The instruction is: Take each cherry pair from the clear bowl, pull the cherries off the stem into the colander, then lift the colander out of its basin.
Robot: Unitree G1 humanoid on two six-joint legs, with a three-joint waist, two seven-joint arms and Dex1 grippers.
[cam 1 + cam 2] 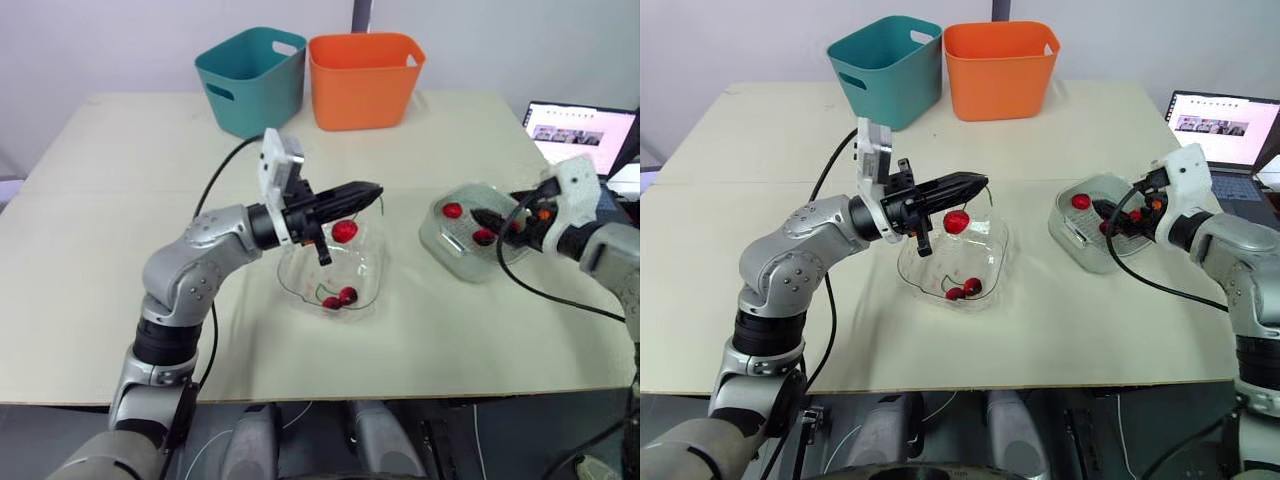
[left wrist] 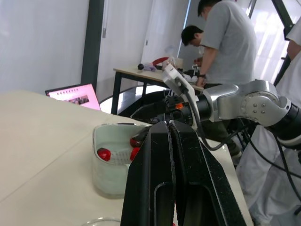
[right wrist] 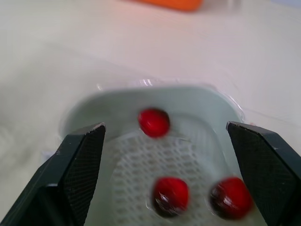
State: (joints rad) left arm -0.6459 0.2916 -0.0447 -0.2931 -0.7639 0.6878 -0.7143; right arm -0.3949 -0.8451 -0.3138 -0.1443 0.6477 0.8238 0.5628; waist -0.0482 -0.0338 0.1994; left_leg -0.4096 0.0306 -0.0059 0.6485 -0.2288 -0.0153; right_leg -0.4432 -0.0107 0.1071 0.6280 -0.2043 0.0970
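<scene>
Right wrist view: right pincer spread above colander holding seemingly three cherries.

The clear bowl stands upright at table centre, holding one red cherry pair on a green stem. A red cherry hangs above it from the closed left end effector. To the right, the pale colander, seated in its clear basin, contains three loose cherries.
</scene>
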